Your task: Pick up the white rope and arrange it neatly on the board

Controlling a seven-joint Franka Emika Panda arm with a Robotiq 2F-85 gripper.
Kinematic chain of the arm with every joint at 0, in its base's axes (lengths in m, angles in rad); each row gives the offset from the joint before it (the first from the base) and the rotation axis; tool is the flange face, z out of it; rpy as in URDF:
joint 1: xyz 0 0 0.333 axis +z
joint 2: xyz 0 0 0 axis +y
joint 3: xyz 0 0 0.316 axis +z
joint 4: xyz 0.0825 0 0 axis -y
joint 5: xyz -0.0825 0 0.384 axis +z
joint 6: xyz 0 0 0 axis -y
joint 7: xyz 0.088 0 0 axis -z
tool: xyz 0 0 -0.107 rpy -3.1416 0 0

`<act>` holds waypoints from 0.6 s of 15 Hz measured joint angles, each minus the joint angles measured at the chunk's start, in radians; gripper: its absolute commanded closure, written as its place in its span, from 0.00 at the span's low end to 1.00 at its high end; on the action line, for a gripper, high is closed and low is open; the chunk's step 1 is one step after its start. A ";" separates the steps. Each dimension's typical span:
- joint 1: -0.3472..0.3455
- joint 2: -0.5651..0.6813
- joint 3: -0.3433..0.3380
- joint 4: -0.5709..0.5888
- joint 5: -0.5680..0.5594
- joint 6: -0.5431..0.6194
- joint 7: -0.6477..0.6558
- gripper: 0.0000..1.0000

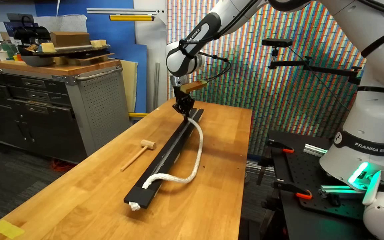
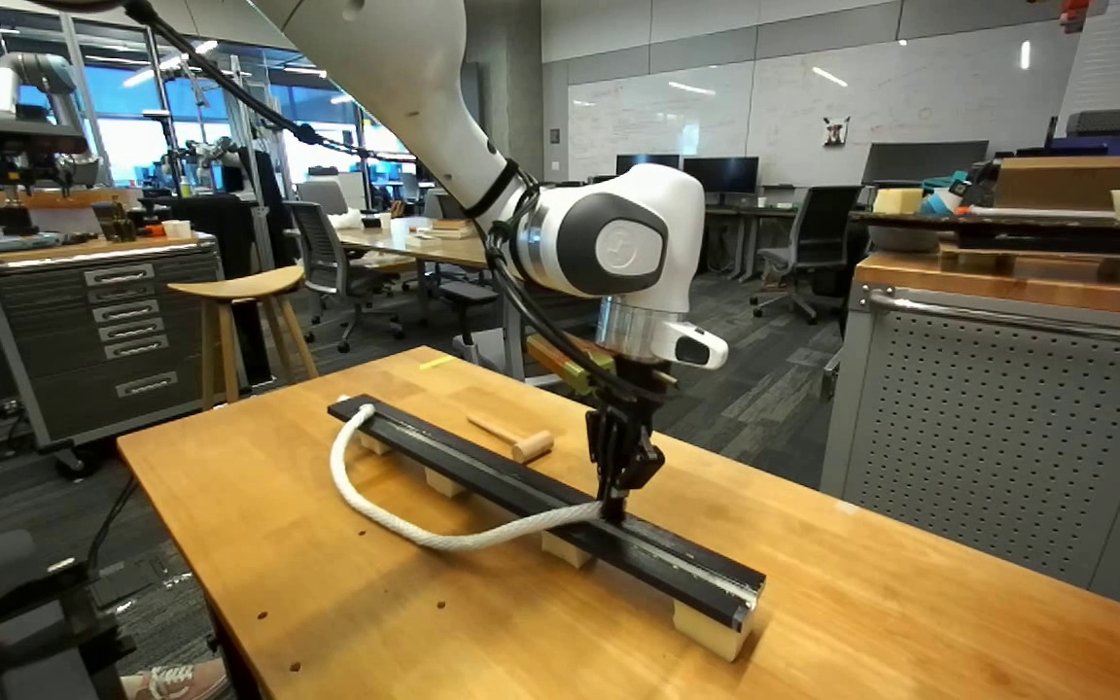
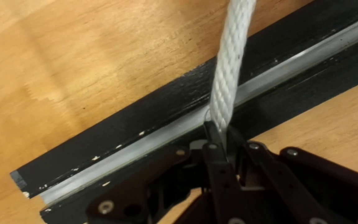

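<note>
The white rope (image 1: 200, 146) shows in both exterior views (image 2: 463, 542). Its far part enters the board's end, where a frayed tuft shows below. From there it bows out over the table beside the board and rises to my gripper. The board (image 1: 165, 150), a black strip with a pale lengthwise groove, also shows in an exterior view (image 2: 482, 472) and the wrist view (image 3: 104, 133). My gripper (image 1: 186, 117), also in an exterior view (image 2: 611, 507), points down at the board. In the wrist view its fingers (image 3: 219, 126) are shut on the rope (image 3: 230, 62) over the groove; the rope's tip is hidden.
A small wooden mallet (image 1: 148, 144) lies beside the board, on the side away from the rope's bow; it also shows in an exterior view (image 2: 533, 445). Wooden blocks (image 2: 709, 630) hold the board above the wooden tabletop (image 1: 195, 213). Yellow tape (image 1: 8, 228) marks a table corner.
</note>
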 measured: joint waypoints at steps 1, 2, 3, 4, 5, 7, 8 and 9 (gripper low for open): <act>-0.001 -0.001 -0.007 0.000 0.001 -0.009 0.007 0.97; -0.003 -0.002 -0.014 0.000 0.003 -0.015 0.015 0.97; -0.006 -0.004 -0.022 0.001 0.008 -0.025 0.023 0.97; -0.008 -0.008 -0.029 0.003 0.011 -0.034 0.031 0.97; -0.011 -0.012 -0.034 0.005 0.014 -0.046 0.039 0.97; -0.014 -0.024 -0.044 0.010 0.017 -0.062 0.054 0.97; -0.014 -0.030 -0.047 0.012 0.017 -0.068 0.062 0.97; -0.014 -0.038 -0.047 0.012 0.017 -0.070 0.070 0.97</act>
